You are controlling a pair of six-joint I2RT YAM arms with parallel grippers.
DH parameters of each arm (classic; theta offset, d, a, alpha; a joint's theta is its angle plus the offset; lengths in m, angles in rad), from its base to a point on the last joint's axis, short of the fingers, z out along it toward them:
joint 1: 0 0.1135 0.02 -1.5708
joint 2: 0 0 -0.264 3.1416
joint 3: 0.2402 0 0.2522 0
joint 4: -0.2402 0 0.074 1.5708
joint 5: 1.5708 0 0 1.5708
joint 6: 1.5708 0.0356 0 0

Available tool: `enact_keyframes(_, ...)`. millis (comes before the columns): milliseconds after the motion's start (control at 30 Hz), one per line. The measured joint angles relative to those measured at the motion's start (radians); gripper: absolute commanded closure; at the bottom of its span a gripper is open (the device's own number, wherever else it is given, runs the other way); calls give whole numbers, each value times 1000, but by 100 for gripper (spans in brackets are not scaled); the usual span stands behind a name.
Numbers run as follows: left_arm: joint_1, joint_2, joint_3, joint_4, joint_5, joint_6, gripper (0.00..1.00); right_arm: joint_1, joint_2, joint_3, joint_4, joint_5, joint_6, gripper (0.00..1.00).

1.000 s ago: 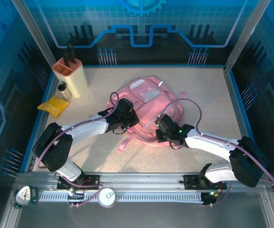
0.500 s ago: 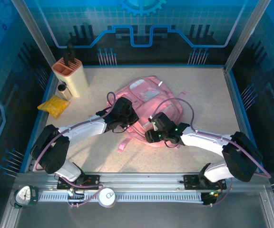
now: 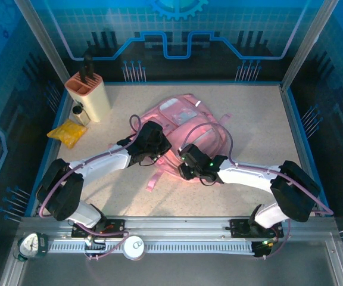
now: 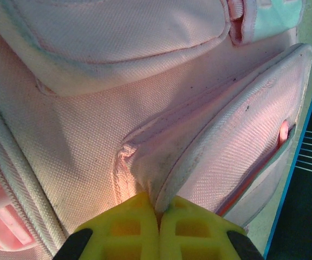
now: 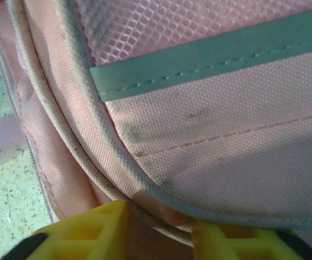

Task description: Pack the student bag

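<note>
Bright overhead light, soft shadows — close-ups blurry

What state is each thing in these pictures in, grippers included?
student bag: lying on the table
left gripper: shut on a fold of the student bag
right gripper: jaws apart astride the bag's piped edge, grip unclear
yellow packet: lying flat, untouched
holder: upright, a dark tool inside
</note>
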Motion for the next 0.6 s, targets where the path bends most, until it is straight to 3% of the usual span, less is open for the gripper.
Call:
enact_keyframes(400, 3, -27, -7, -20, -24, 11, 100, 1, -61, -31, 13, 56, 1, 98)
enact_keyframes(600, 13, -27, -8, -22, -7, 30, 100, -5, -85, -65, 47, 47, -11, 100)
